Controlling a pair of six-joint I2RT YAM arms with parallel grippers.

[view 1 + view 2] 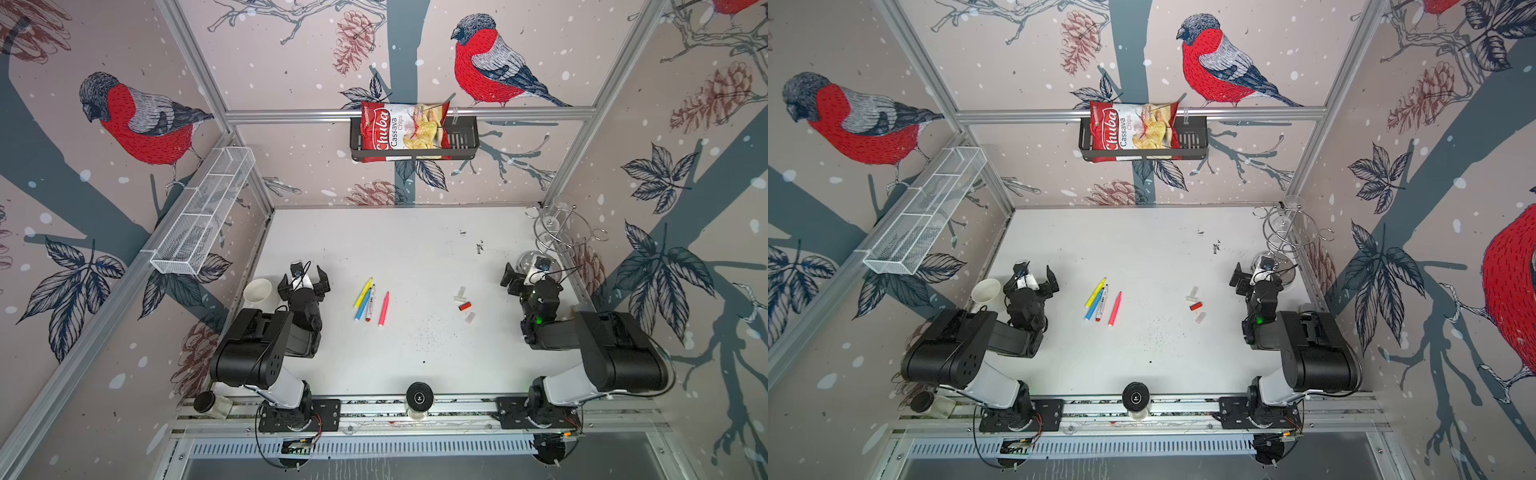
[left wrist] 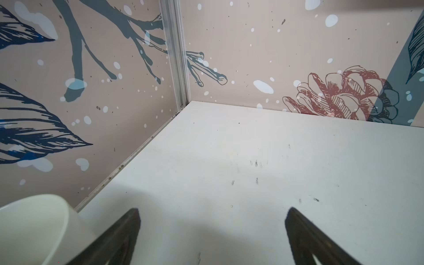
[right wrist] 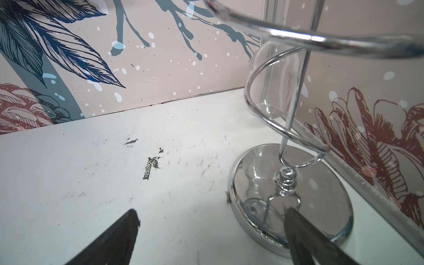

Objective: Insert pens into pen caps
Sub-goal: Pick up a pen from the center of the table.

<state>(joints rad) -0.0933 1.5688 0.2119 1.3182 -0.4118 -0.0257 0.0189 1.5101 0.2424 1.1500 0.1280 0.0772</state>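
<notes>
**While Both Grippers Are Standing Open, Pens and Caps Are Lying Apart**

While the left gripper (image 1: 303, 278) is hanging near the left edge of the worktop (image 1: 415, 249) with its jaws spread wide and nothing between them, the right gripper (image 1: 530, 272) is hanging near the right edge, likewise released and empty. The four pens (image 1: 370, 311) are lying together left of the worktop's middle, all pointing roughly toward the far edge. The yellow pen (image 1: 364, 291) and the blue pen (image 1: 360, 311) are lying side by side, the white pen with red ends (image 1: 371, 300) is lying just beside them, and the pink pen (image 1: 384, 308) is lying slightly apart. The pen caps (image 1: 459, 297) are sitting in a loose cluster right of the middle, well apart from the pens, with the red cap (image 1: 465, 306) lying among the translucent caps (image 1: 470, 318). A white cup (image 1: 257, 291) is standing just beside the left gripper, and a chrome glass stand (image 3: 291, 195) is standing in the far right corner.
</notes>
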